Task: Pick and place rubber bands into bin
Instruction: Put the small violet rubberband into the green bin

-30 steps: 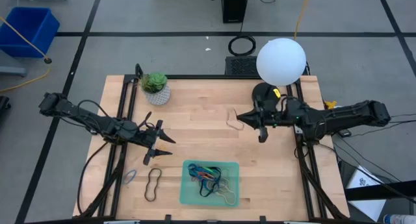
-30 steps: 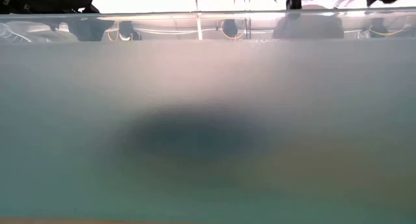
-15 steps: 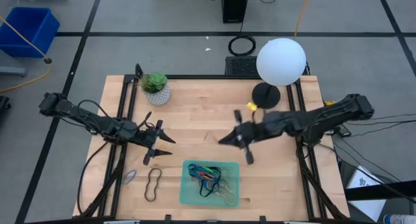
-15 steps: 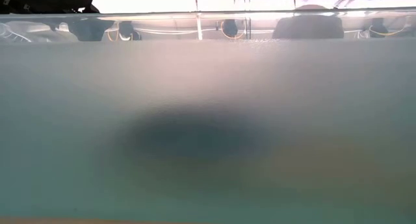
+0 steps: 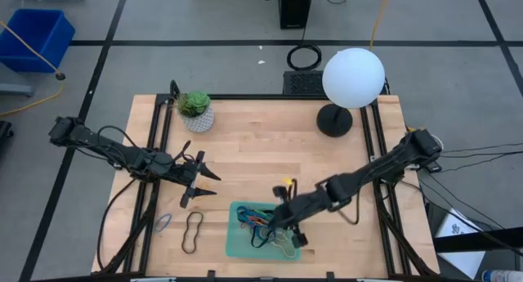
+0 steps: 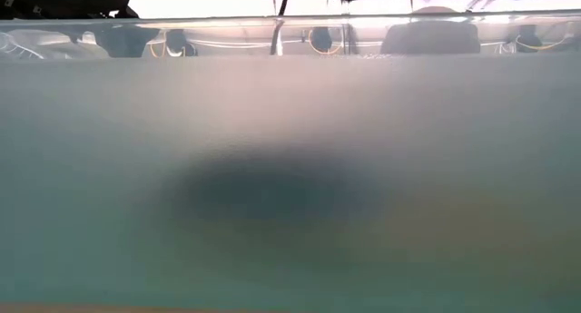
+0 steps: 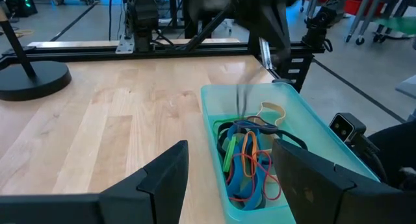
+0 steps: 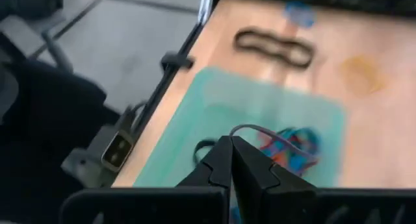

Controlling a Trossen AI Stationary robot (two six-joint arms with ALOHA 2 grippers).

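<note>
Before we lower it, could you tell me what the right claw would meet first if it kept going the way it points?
Probably the pile of bands in the bin; the right claw hangs over them, depth unclear.

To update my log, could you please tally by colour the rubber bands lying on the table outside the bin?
Black rubber band: 1
Blue rubber band: 1
Total: 2, both left of the bin.
A pale band hangs from the right gripper's shut jaws over the bin. Left gripper waits nearby.
</note>
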